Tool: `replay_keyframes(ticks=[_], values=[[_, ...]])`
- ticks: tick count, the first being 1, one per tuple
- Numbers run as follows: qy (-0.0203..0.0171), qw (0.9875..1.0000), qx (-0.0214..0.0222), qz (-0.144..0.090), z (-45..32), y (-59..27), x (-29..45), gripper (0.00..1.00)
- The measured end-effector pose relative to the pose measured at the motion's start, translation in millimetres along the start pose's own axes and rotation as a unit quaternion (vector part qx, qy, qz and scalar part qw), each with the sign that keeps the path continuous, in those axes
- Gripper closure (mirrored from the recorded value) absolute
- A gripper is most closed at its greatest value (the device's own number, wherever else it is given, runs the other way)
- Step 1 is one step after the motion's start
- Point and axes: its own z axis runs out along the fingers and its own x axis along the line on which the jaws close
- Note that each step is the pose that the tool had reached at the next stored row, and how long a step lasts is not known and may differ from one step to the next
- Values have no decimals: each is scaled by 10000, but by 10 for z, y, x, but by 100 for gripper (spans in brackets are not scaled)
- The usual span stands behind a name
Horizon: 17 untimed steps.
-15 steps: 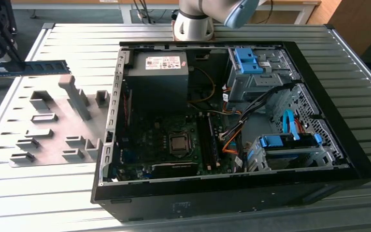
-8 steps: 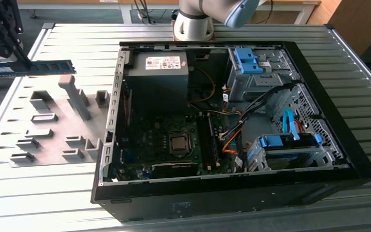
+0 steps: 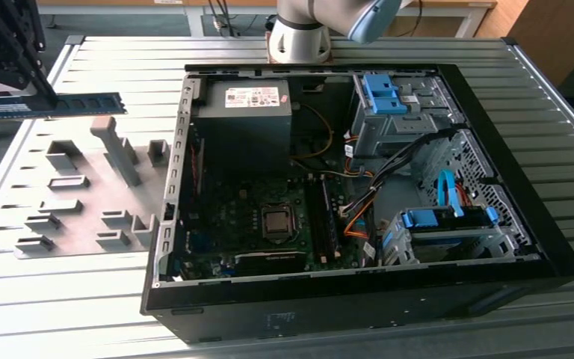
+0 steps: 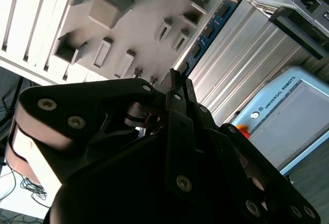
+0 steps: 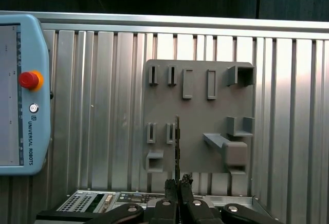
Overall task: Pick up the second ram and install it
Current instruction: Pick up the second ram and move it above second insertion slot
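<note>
"What are the fingers (image 5: 170,188) doing?"

"They're clamped tight on the second ram (image 3: 68,104). The gripper (image 5: 178,184) holds it in the air over the grey holder plate (image 3: 83,198)."

"And the computer?"

"The open computer case (image 3: 367,307) sits at the exterior view's right. The stick is well apart from its motherboard (image 3: 227,217)."

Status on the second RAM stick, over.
Gripper shut on the slim blue-green memory stick. Stick held level over the grey slotted holder plate, outside the open black computer case. Tall grey post stands on that plate.
</note>
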Motion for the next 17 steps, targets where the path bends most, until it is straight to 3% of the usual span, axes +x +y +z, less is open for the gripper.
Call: replay_keyframes(ticks=[17], values=[[0, 10000, 0, 0, -1, -191, 4, 86]])
